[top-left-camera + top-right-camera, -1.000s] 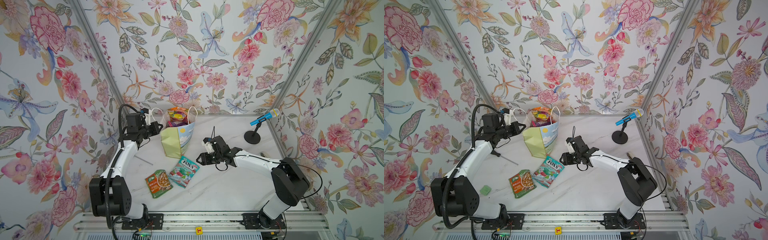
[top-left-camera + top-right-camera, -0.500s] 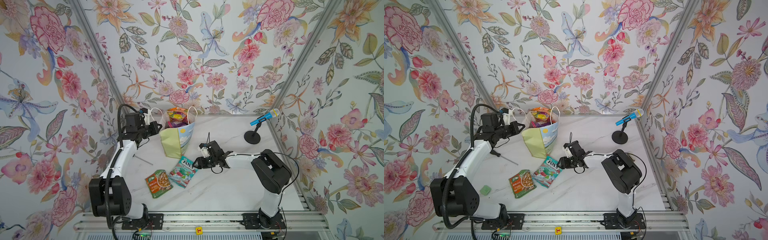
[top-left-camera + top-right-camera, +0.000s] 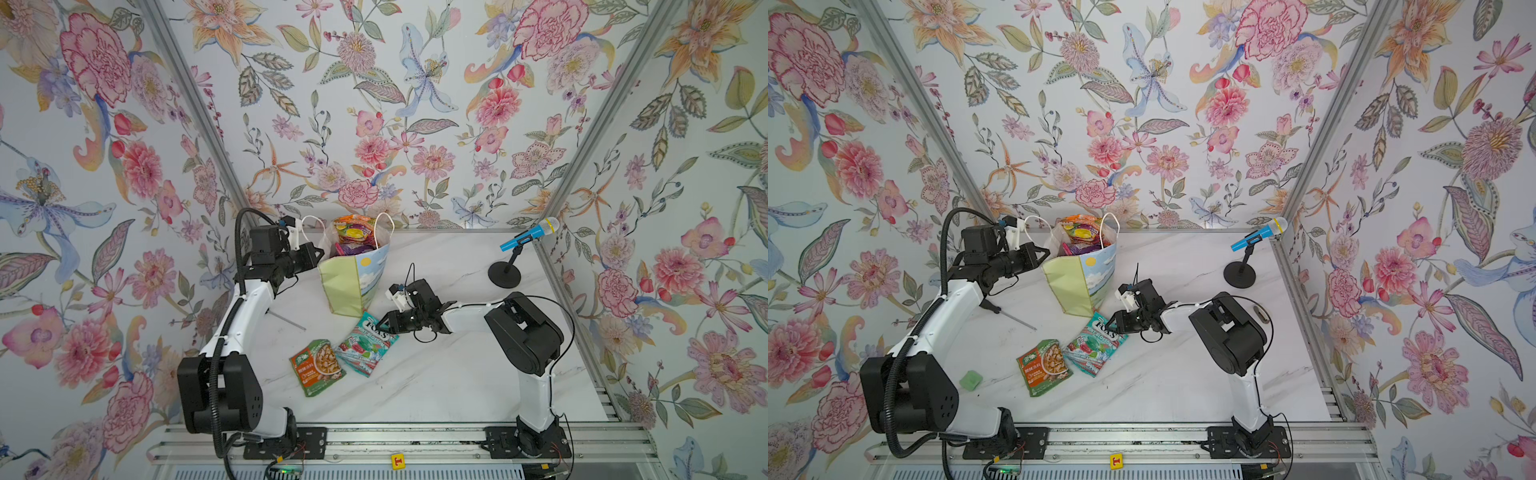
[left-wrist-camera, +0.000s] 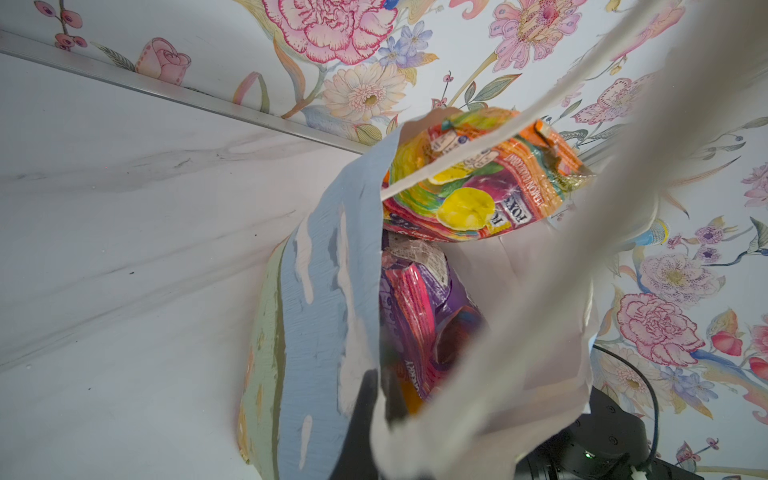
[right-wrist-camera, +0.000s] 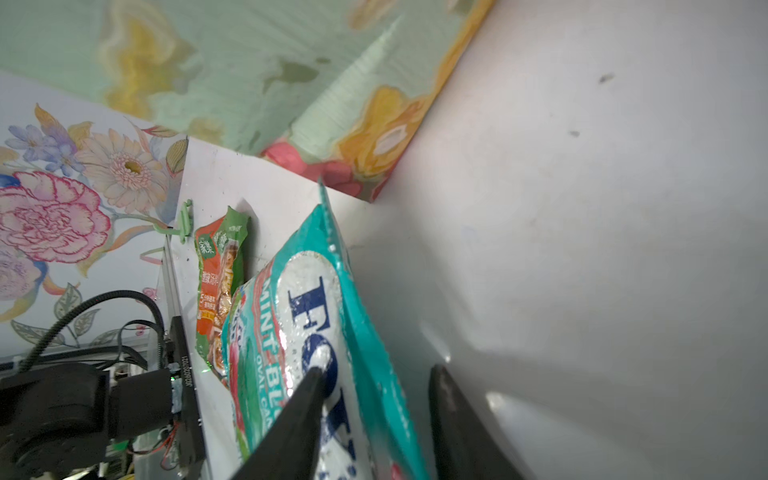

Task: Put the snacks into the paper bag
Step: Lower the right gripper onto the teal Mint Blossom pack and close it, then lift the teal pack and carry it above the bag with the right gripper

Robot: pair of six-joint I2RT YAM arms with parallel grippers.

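So the left gripper [image 3: 319, 252] is clamped tight on the rim of the paper bag [image 3: 353, 286]. The bag stands upright near the back of the table [image 3: 436, 382], with an orange FOX'S packet [image 3: 353, 230] poking out the top. The right gripper [image 3: 381, 324] is down at the teal FOX'S packet [image 3: 365, 345], just in front of the bag. Its jaws are apart and straddle the packet's top edge, one finger [image 5: 305, 395] touching the printed face. A green-orange nut pouch [image 3: 318, 368] lies flat right beside it.
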